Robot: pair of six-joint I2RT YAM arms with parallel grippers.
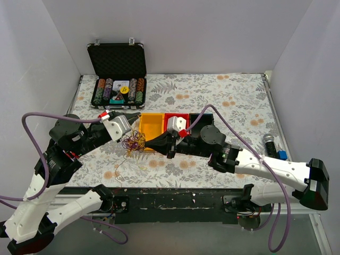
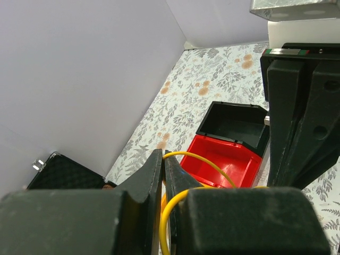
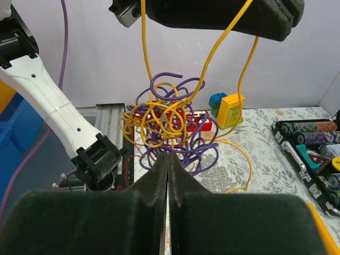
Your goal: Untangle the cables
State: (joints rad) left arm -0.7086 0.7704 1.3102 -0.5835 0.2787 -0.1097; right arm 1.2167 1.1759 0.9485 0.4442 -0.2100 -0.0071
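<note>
Left pincer (image 2: 163, 156) grips the cables (image 3: 164, 122), hung clear beside the yellow bin (image 1: 151, 125); right pincer (image 3: 167, 155) closed at their edge

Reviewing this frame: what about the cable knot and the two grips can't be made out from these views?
- Right wrist view: the right gripper is shut at the lower edge of the knot; the gripper itself hides whether a strand is pinched.
- Left wrist view: the left gripper is shut on a yellow cable; the knot itself is not in frame.
- Top view: single strands are too thin to trace.
</note>
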